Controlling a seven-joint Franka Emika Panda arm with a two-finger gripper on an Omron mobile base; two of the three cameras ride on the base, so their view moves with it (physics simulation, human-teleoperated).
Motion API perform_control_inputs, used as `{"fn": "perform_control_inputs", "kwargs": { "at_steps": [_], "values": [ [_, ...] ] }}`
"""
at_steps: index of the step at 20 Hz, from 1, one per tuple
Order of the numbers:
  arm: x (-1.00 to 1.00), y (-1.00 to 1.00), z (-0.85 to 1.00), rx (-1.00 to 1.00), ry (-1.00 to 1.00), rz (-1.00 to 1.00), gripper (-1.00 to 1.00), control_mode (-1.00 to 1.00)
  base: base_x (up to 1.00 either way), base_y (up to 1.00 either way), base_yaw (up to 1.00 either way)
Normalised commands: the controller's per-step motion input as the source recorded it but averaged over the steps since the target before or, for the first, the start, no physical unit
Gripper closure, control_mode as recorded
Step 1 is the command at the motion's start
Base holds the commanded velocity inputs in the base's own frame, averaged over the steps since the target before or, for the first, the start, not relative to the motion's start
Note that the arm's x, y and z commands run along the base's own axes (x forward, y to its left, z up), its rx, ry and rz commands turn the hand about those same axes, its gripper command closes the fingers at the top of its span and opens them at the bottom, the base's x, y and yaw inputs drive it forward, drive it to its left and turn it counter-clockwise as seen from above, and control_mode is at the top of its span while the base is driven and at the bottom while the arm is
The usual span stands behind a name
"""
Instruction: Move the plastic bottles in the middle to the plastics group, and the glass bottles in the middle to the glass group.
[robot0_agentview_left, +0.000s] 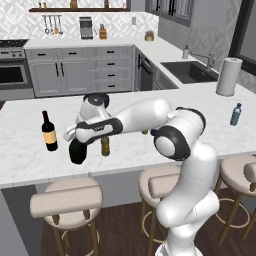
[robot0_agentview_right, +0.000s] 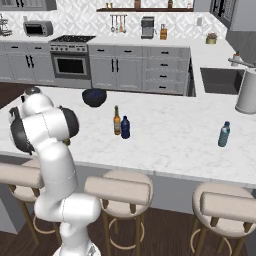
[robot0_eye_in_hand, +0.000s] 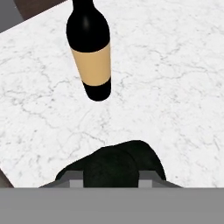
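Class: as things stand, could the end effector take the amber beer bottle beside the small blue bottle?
Probably not yet: the end effector is shut on the black flask by the wine bottle, and must release it first.

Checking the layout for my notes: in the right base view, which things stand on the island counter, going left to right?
Dark blue bowl → light-amber beer bottle → small dark blue bottle → pale blue water bottle → paper towel roll.

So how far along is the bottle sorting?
In hand: the end effector is shut on the black flask, beside the wine bottle and the olive-brown beer bottle. Left: the amber beer bottle and small dark blue bottle stand mid-counter, far from the water bottle.
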Motion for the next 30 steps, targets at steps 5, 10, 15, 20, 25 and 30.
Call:
{"fn": "perform_control_inputs", "kwargs": {
  "at_steps": [5,10,15,20,25,30],
  "values": [
    [0.38,0.01,0.00,0.00,0.00,0.00,1.00,-1.00,0.00,0.00,0.00],
    [0.12,0.00,-0.02,0.00,0.00,0.00,1.00,-1.00,0.00,0.00,0.00],
    [0.00,0.00,-0.12,0.00,0.00,0.00,1.00,-1.00,0.00,0.00,0.00],
    [0.00,0.00,-0.02,0.00,0.00,0.00,1.00,-1.00,0.00,0.00,0.00],
    [0.00,0.00,0.00,0.00,0.00,0.00,-1.00,-1.00,0.00,0.00,0.00],
    [0.00,0.00,0.00,0.00,0.00,0.00,-1.00,-1.00,0.00,0.00,0.00]
  ]
}}
